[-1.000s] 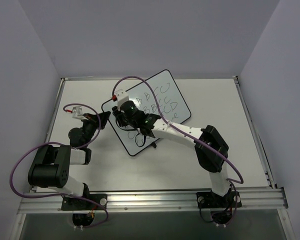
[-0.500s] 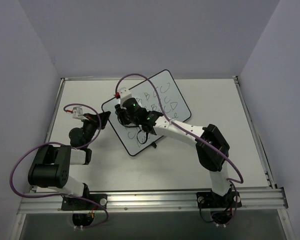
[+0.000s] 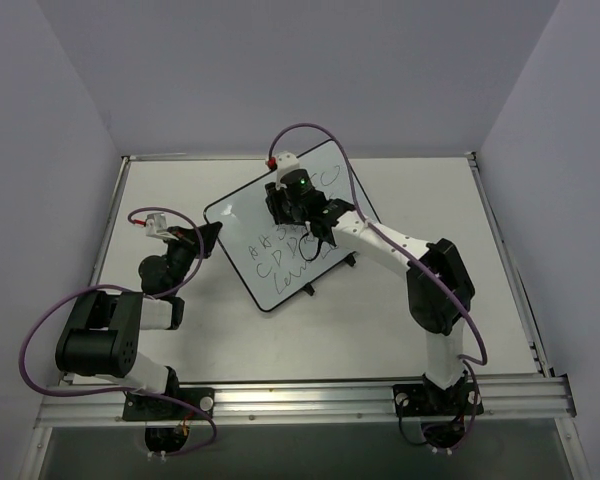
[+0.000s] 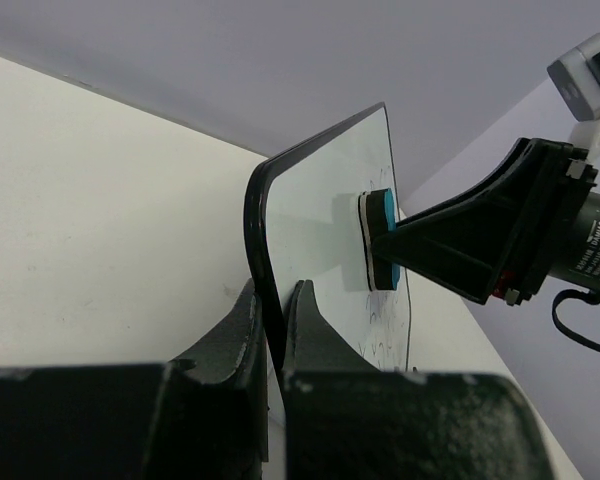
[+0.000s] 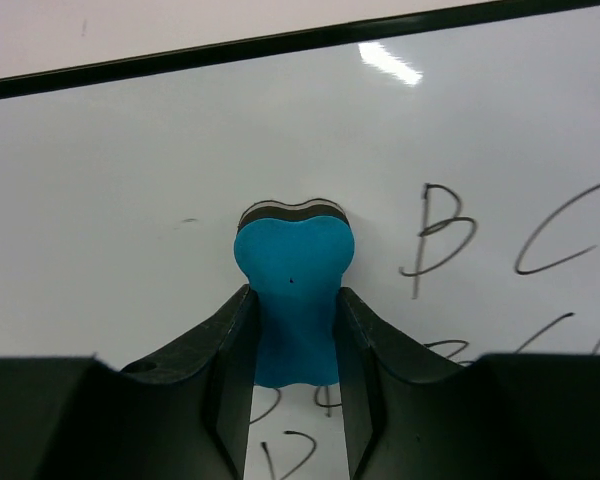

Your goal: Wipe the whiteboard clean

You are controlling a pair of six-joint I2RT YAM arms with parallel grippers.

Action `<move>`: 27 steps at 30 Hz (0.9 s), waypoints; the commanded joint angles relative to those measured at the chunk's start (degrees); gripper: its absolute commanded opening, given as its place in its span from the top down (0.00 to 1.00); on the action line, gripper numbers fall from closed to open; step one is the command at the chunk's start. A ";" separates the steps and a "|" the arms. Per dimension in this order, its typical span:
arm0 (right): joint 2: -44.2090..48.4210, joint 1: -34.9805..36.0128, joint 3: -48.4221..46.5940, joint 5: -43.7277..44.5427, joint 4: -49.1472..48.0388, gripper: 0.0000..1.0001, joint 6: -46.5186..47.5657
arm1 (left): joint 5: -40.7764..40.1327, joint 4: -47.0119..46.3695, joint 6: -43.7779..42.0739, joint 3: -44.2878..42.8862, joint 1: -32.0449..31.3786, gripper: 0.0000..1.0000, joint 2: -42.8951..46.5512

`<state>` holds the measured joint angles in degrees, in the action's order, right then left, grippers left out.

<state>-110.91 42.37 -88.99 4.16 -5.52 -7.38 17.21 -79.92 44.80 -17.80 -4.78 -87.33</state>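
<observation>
The whiteboard [image 3: 242,228] lies tilted on the table, with black letters in its middle and near part. My left gripper [image 3: 209,238] is shut on its black left edge; in the left wrist view the jaws [image 4: 275,296] clamp the thin frame of the whiteboard [image 4: 315,195]. My right gripper [image 3: 283,212] hovers over the board's far part, shut on a small blue eraser [image 5: 292,268]. The eraser [image 4: 378,240] is pressed flat against the white surface [image 5: 130,180]. Letters B and C show to the right of the eraser in the right wrist view.
Two small black clips [image 3: 308,290] [image 3: 352,262] stick out from the board's near right edge. The white table [image 3: 430,210] is closed in by pale walls on three sides. A metal rail [image 3: 300,402] with both arm bases runs along the near edge.
My right gripper has slid the eraser from the board's left-middle area toward its far edge, uncovering letters in the middle. The left gripper and the board have stayed put.
</observation>
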 commanded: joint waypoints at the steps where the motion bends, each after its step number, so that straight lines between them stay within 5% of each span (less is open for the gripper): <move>1: 0.00 -4.57 2.68 1.64 4.03 1.00 2.37 | 1.51 5.04 -14.12 1.28 -1.90 0.98 -0.65; 16: 6.32 0.78 7.60 -0.73 -3.71 1.00 3.42 | 1.16 5.30 -14.56 1.10 -2.34 0.98 -0.82; 27: 2.72 2.63 5.15 -7.50 -6.80 1.00 6.85 | 2.39 0.39 -12.54 2.07 -2.43 0.98 -4.24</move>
<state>-107.11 44.80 -82.13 -0.62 -10.50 -2.39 17.39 -81.78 44.40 -17.65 -5.72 -88.01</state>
